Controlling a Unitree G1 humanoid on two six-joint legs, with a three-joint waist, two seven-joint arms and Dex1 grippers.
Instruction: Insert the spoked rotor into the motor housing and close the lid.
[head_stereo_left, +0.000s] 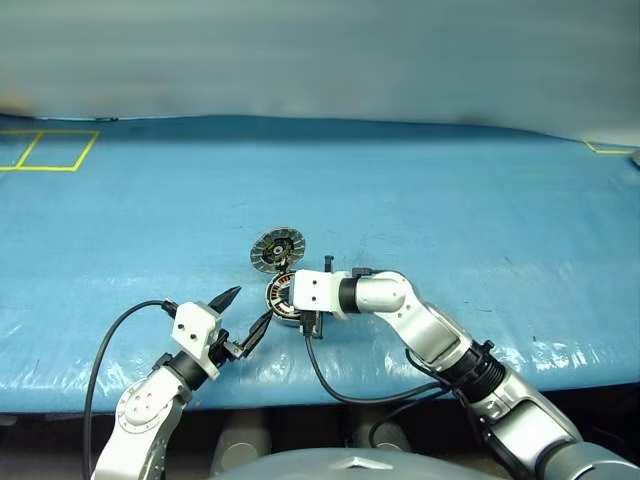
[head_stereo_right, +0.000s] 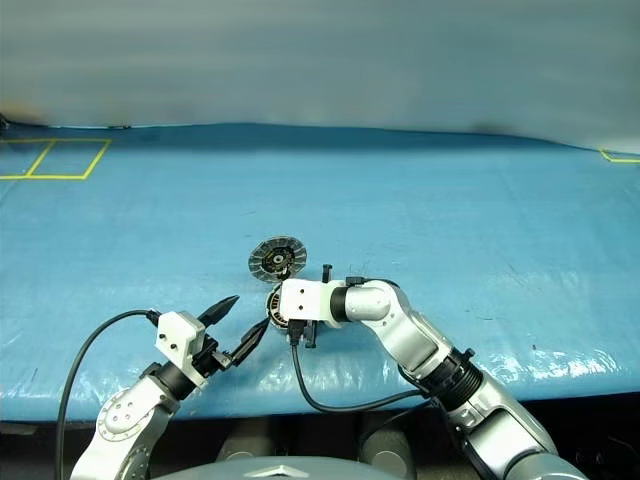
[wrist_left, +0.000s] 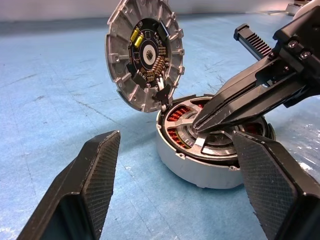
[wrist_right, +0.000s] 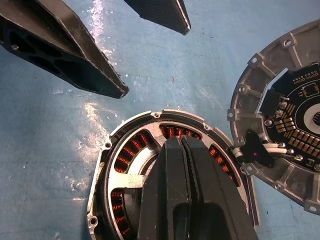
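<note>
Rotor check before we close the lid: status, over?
Right gripper shut, tips on rotor seated in housing. Left gripper open, beside housing. Lid stands open, right gripper in the way.

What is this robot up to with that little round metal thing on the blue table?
It is assembling a small motor. The spoked rotor already sits in the motor housing, and the shut right gripper presses its tips on the hub. The lid stands open, hinged at the housing's edge. The open left gripper waits beside it.
</note>
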